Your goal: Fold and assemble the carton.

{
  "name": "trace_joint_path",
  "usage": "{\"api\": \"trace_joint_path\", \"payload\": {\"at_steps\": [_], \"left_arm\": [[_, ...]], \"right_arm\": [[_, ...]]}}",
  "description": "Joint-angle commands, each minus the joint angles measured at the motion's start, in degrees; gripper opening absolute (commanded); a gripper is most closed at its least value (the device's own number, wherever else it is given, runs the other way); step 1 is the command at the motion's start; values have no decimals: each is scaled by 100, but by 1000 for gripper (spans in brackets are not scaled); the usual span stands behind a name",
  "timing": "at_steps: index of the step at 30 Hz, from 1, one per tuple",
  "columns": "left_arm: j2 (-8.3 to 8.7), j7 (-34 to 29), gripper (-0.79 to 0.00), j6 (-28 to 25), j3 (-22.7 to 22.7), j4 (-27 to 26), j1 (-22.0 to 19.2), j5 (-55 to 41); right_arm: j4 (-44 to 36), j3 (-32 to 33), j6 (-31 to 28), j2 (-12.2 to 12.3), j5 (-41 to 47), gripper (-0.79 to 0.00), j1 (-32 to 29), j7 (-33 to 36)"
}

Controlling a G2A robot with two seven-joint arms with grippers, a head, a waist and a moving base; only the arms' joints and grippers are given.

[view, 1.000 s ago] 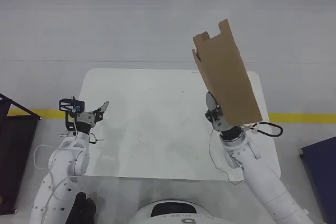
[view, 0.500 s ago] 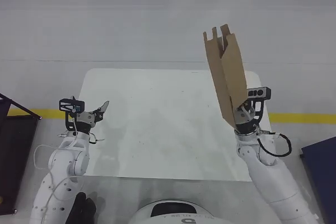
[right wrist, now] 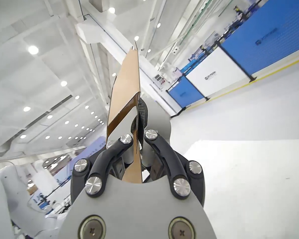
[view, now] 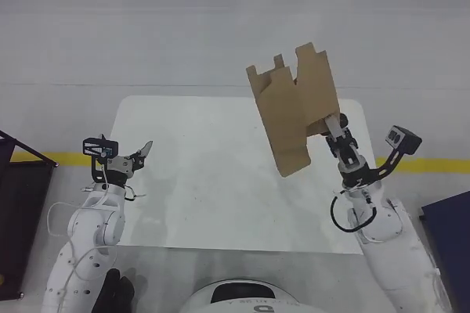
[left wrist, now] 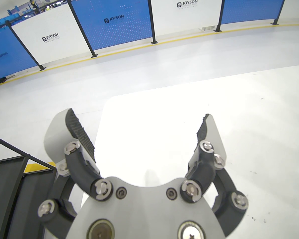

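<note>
**Right pincer clamps the partly opened carton aloft; left pincer waits open, well apart**

The right pincer (right wrist: 139, 109) is closed on the carton (right wrist: 123, 93). Its two pads are pressed against either face of the cardboard near one edge, and the sheet passes between them down toward the palm. In the right wrist view the carton is seen almost edge-on. It runs straight out past the fingertips, and its layers part slightly on one side, so it seems to be partly opened rather than flat.

In the top view the right pincer (view: 333, 129) holds the carton (view: 288, 117) clear of the table (view: 204, 180), with nothing under it but air. Most of the cardboard lies beyond the fingertips and off to the side facing the other arm. The carton's long axis runs away from the grip, and the notched flaps are at the far end.

The left pincer (view: 145, 148) is well apart from the carton, with the bare middle of the table between them. It hovers over its own edge of the table (left wrist: 164, 125). In its wrist view the left pincer (left wrist: 139, 130) has its jaws spread wide with nothing between them.

The right arm is the nearer one, since it already has the carton. My judgement is that opening the carton fully needs a second grip on the free panel. That panel faces the left pincer, so the gap across the table is what has to close.
</note>
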Motion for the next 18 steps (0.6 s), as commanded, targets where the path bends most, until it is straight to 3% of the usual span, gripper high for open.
{"api": "trace_joint_path", "payload": {"at_steps": [1, 2, 15, 18], "left_arm": [[0, 0, 0, 0, 0, 0, 0, 0], [0, 0, 0, 0, 0, 0, 0, 0], [0, 0, 0, 0, 0, 0, 0, 0], [0, 0, 0, 0, 0, 0, 0, 0]], "right_arm": [[-87, -43, -283, -17, 406, -785, -176, -194], [-130, -180, -427, -22, 858, -785, -254, -111], [-112, -169, -388, -22, 831, -785, -251, -107], [-31, -59, -31, -43, -223, -785, -185, -275]]}}
